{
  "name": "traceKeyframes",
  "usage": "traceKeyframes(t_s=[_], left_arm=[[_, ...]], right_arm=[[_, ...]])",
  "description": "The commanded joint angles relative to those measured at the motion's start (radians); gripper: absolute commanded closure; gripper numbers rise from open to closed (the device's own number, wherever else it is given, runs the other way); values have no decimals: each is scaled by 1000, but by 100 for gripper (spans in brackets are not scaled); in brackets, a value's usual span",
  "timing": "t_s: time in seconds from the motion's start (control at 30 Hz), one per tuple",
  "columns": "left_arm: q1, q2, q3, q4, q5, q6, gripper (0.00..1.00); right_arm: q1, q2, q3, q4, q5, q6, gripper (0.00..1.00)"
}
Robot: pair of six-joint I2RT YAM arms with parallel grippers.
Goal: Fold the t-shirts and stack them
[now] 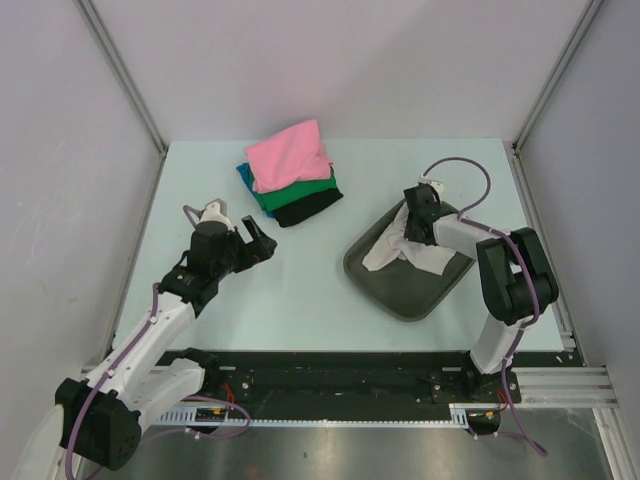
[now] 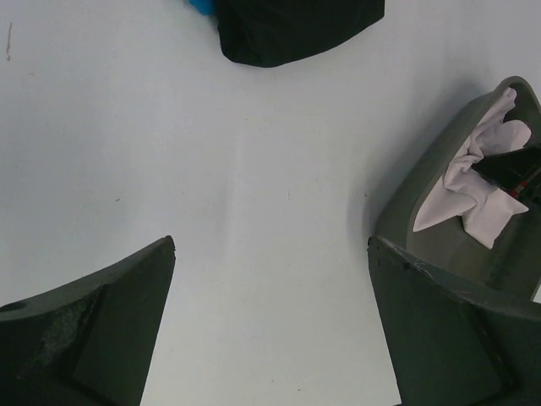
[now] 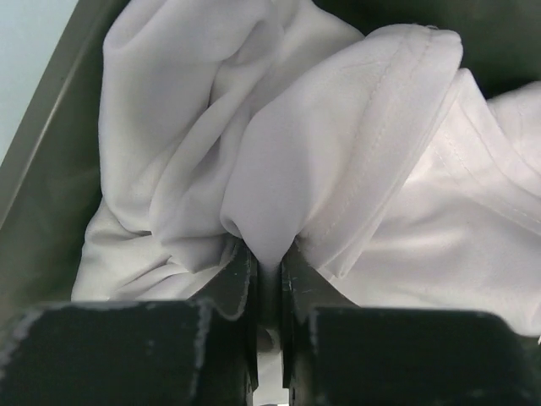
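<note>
A crumpled white t-shirt (image 1: pixel 392 246) lies in the dark grey-green tray (image 1: pixel 400 292) at the right; it fills the right wrist view (image 3: pixel 279 152) and shows in the left wrist view (image 2: pixel 473 194). My right gripper (image 1: pixel 412 228) is shut on a fold of it (image 3: pixel 269 254) inside the tray. A folded stack stands at the back centre: pink t-shirt (image 1: pixel 288 155) on top, then green, with black and teal-blue (image 1: pixel 243 176) below. My left gripper (image 1: pixel 258 242) is open and empty over bare table (image 2: pixel 270 245), left of the tray and in front of the stack.
The tray's rim (image 2: pixel 406 190) rises at the right of the left wrist view. The black shirt's edge (image 2: pixel 296 30) is at that view's top. Grey walls and metal frame posts (image 1: pixel 120 70) enclose the pale table (image 1: pixel 300 290).
</note>
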Motion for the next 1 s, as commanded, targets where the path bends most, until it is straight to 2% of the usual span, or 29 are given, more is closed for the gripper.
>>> traceKeyframes(t_s=[0.0, 0.2, 0.3, 0.33, 0.43, 0.6, 0.63, 0.8, 0.87, 0.9, 0.93, 0.97], left_arm=[[3, -35, -4, 24, 19, -21, 0], [4, -84, 8, -3, 16, -27, 0], [4, -104, 46, -45, 7, -27, 0], [4, -108, 54, -69, 5, -25, 0], [4, -142, 76, -110, -18, -24, 0], [4, -202, 123, -172, -74, -28, 0], [4, -210, 129, -186, -80, -30, 0], [4, -254, 157, -210, -108, -34, 0], [4, -263, 157, -217, -113, -34, 0], [4, -265, 152, -217, -111, -34, 0], [4, -265, 151, -217, -111, -34, 0], [4, -266, 146, -217, -110, -34, 0]], right_arm=[[50, -50, -3, -77, 92, 10, 100], [166, -345, 28, -173, 205, -35, 100], [287, -445, 117, -262, 258, -59, 100], [356, -481, 135, -287, 252, -64, 100], [462, -538, 187, -296, 226, -49, 100], [580, -505, 234, -234, 88, -26, 100], [600, -485, 238, -194, 23, -27, 100], [683, -316, 258, -56, -217, -47, 98], [696, -281, 258, 1, -309, -67, 55], [697, -258, 258, 9, -325, -67, 37], [699, -253, 258, 6, -316, -67, 15], [697, -253, 257, -6, -299, -64, 9]])
